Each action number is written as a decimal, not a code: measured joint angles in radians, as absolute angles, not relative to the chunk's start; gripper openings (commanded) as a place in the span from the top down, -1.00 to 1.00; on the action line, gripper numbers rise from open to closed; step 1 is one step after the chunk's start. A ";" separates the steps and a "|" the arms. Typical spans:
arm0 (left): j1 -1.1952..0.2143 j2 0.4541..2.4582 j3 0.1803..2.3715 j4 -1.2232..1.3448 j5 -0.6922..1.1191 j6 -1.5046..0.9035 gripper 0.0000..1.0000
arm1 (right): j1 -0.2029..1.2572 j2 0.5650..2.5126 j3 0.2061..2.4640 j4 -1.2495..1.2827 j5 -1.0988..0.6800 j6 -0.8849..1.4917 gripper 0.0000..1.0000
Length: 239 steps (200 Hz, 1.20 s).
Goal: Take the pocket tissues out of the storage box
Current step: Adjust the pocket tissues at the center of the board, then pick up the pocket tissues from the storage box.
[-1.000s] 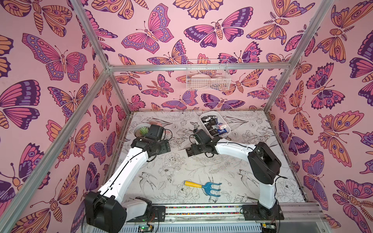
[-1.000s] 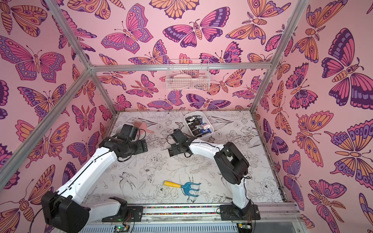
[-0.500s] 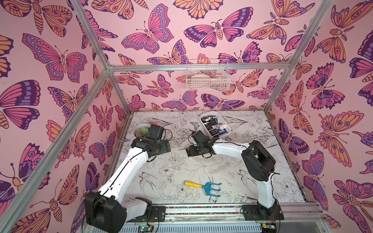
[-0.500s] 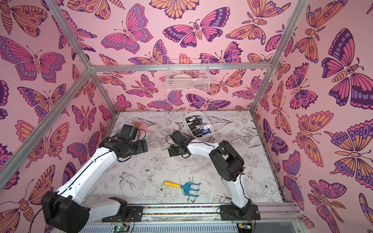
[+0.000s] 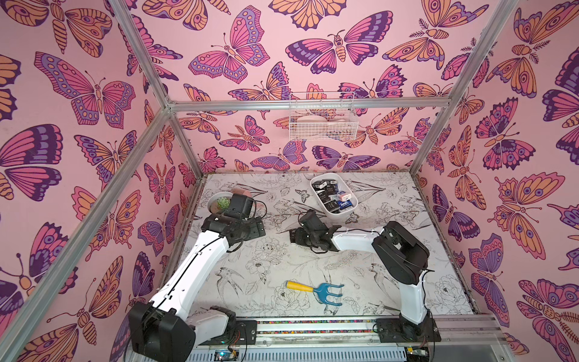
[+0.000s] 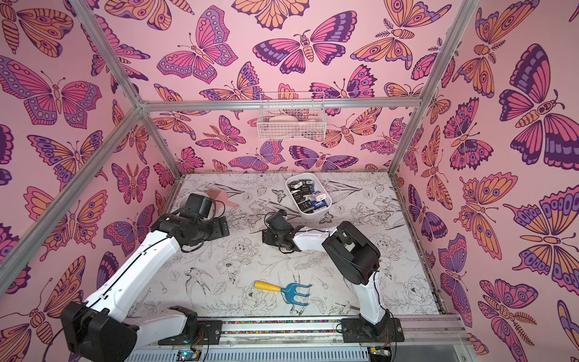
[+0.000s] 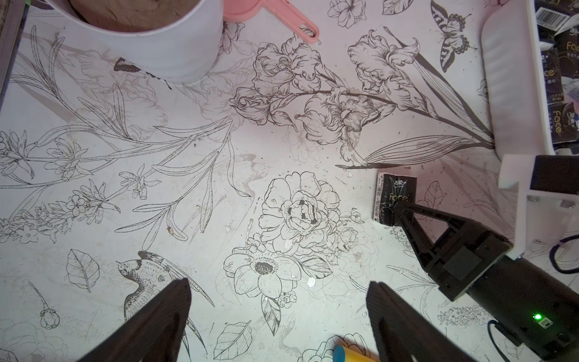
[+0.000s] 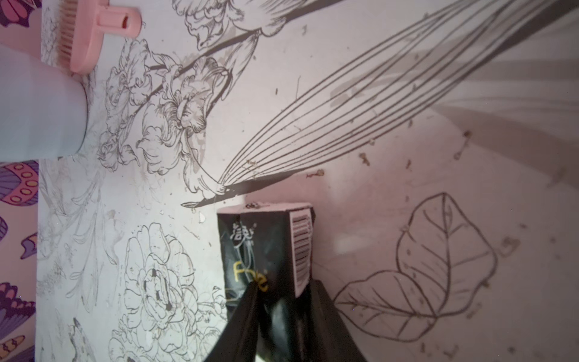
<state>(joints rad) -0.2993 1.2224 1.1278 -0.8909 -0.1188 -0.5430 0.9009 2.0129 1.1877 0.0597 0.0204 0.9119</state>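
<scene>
Now the right gripper [image 8: 282, 301] pinches its narrowed jaws on one black pocket tissue packet [image 8: 263, 247] on the mat [image 7: 188, 188] near the storage box [image 5: 336, 213]; the left gripper [image 7: 279, 294] hovers wide open, empty

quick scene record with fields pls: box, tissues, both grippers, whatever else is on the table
storage box: white, toward the back of the table, holds many tissue packets
packet out: one black packet lying on the table, outside the box
right gripper: at that packet's end; whether it grips is unclear
left gripper: open, empty, above the table
other things: plant pot, pink brush, blue rake, wire basket on the back wall
</scene>
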 measured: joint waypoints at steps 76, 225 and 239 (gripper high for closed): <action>-0.300 1.211 1.119 -0.891 -0.097 -0.543 -0.88 | 0.956 2.002 1.177 0.056 0.084 1.023 0.07; -0.299 1.218 1.119 -0.891 -0.097 -0.543 -0.88 | 0.550 1.917 1.611 -0.343 0.064 0.346 -0.30; -0.299 1.234 1.122 -0.891 -0.097 -0.543 -0.88 | 0.490 1.990 1.708 -0.392 0.006 0.273 -0.29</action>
<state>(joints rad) -0.2993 1.2339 1.1217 -0.8906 -0.0967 -0.5430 0.4904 1.9900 1.7084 -0.3916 0.0059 0.2729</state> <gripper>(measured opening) 0.940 0.650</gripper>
